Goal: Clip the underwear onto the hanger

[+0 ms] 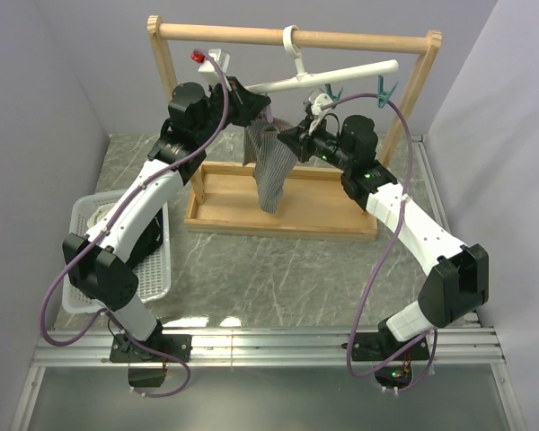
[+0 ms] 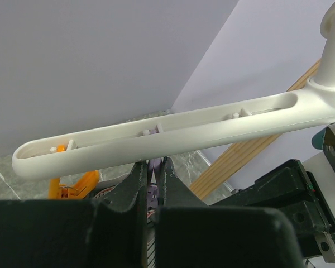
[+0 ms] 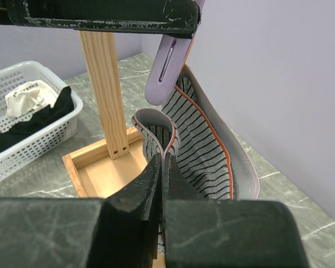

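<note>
The white hanger (image 1: 341, 74) hangs by its hook from the wooden rod, tilted down to the left; its bar crosses the left wrist view (image 2: 173, 131). My left gripper (image 1: 250, 101) is just under the bar's left half, shut (image 2: 154, 173) on a purple clip (image 2: 154, 166). The grey striped underwear (image 1: 271, 171) hangs below that clip. My right gripper (image 1: 293, 141) is shut (image 3: 163, 159) on a fold of its waistband (image 3: 156, 125), right below the purple clip (image 3: 166, 70). I cannot tell whether the clip grips the cloth.
The big wooden frame (image 1: 296, 36) stands on its tray base (image 1: 287, 215); its post (image 3: 103, 84) is close to the left of the underwear. Teal clips (image 1: 386, 90) dangle at the hanger's right end, and an orange clip (image 2: 72, 187) at its left. A white basket (image 1: 162, 269) holds a whitish cloth and a black garment (image 3: 39, 120).
</note>
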Tool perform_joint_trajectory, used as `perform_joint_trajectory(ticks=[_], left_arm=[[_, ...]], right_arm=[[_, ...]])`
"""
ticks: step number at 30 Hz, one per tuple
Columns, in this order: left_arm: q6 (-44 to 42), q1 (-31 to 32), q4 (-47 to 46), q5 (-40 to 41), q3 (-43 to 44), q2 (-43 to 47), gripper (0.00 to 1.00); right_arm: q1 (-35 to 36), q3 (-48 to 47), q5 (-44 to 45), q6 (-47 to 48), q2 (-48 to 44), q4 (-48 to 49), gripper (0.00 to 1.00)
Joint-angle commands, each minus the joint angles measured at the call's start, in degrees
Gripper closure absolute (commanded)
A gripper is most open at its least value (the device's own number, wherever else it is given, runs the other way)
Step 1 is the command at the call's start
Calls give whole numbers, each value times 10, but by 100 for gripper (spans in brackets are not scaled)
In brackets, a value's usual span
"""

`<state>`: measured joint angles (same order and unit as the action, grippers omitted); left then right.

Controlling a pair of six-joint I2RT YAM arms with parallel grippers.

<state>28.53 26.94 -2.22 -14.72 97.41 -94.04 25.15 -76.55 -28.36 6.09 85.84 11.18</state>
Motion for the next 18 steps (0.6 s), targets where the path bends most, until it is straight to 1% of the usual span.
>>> perform_joint_trajectory(ticks=[1,15,18], left_arm=[[-11,5,18,-27,14,-4,100],[-19,6,20,-27,6,-4,100],[-21,6,19,-28,4,-4,100]], right_arm=[[-4,-17,0,-3,-31,24,100],[-18,-38,3,-60,-26,44,100],[-20,-40,-3,-90,-23,53,100]])
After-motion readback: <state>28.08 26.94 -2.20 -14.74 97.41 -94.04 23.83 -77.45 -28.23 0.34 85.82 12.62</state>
